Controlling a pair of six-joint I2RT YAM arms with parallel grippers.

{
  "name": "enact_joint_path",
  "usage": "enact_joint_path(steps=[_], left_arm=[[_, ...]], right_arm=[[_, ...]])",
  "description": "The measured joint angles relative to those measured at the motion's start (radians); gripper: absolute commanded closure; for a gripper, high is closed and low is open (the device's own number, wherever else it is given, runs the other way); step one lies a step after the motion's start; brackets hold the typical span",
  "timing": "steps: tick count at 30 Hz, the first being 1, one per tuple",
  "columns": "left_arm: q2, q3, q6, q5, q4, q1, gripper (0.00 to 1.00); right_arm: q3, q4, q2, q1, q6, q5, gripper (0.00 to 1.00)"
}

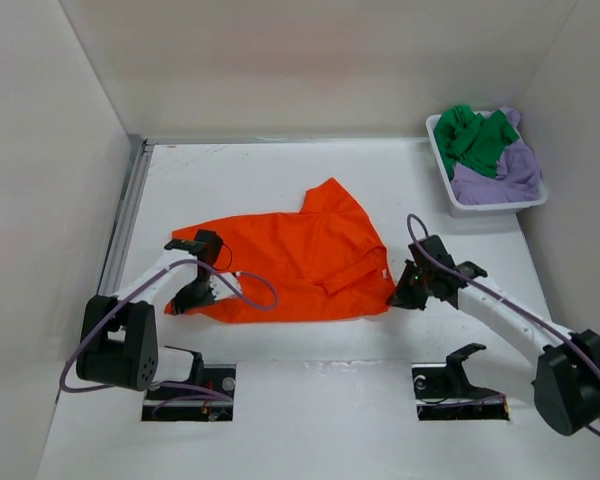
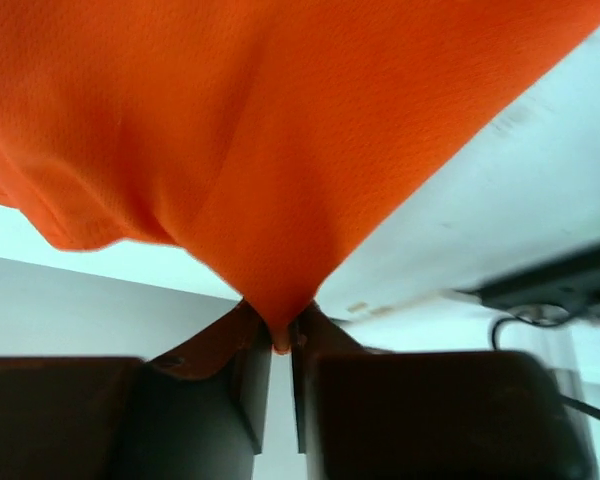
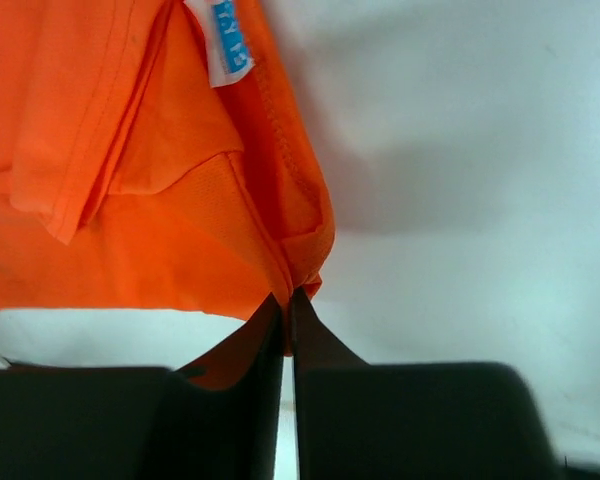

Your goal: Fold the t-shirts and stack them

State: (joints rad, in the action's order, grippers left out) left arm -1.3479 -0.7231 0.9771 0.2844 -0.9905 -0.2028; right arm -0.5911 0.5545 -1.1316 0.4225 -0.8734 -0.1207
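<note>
The bright orange t-shirt [image 1: 295, 258] lies spread and partly doubled over in the middle of the table. My left gripper [image 1: 193, 296] is shut on its near left corner; the pinched cloth [image 2: 270, 200] pulls into a point between the fingers. My right gripper [image 1: 404, 295] is shut on its near right corner by the collar [image 3: 290, 215], where a white and blue label [image 3: 228, 45] shows. The green t-shirt [image 1: 475, 138] and the lavender t-shirt [image 1: 505, 170] lie crumpled in the white basket [image 1: 495, 208] at the back right.
White walls close in the table on the left, back and right. A metal rail [image 1: 125, 215] runs along the left edge. Two arm bases and black cables [image 1: 190, 385] sit at the near edge.
</note>
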Motion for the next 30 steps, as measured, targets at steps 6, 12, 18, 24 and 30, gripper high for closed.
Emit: enact_joint_path(steps=[6, 12, 18, 24, 30], left_arm=[[0.017, -0.004, -0.039, -0.005, -0.087, 0.019, 0.52], [-0.025, -0.369, -0.032, -0.122, -0.096, 0.261, 0.34], [-0.2, -0.741, -0.187, -0.313, 0.087, 0.443, 0.41], [-0.549, -0.872, -0.436, -0.412, 0.13, 0.455, 0.43], [-0.686, -0.897, -0.623, -0.424, 0.166, 0.472, 0.41]], right_arm=[[0.012, 0.137, 0.147, -0.049, 0.01, 0.014, 0.64], [-0.259, 0.25, 0.061, -0.109, 0.112, 0.027, 0.57], [-0.729, 0.167, -0.345, -0.108, 0.277, 0.034, 0.57], [-1.263, 0.114, -0.887, -0.108, 0.392, 0.037, 0.5], [-1.688, 0.103, -1.286, -0.108, 0.434, 0.047, 0.42]])
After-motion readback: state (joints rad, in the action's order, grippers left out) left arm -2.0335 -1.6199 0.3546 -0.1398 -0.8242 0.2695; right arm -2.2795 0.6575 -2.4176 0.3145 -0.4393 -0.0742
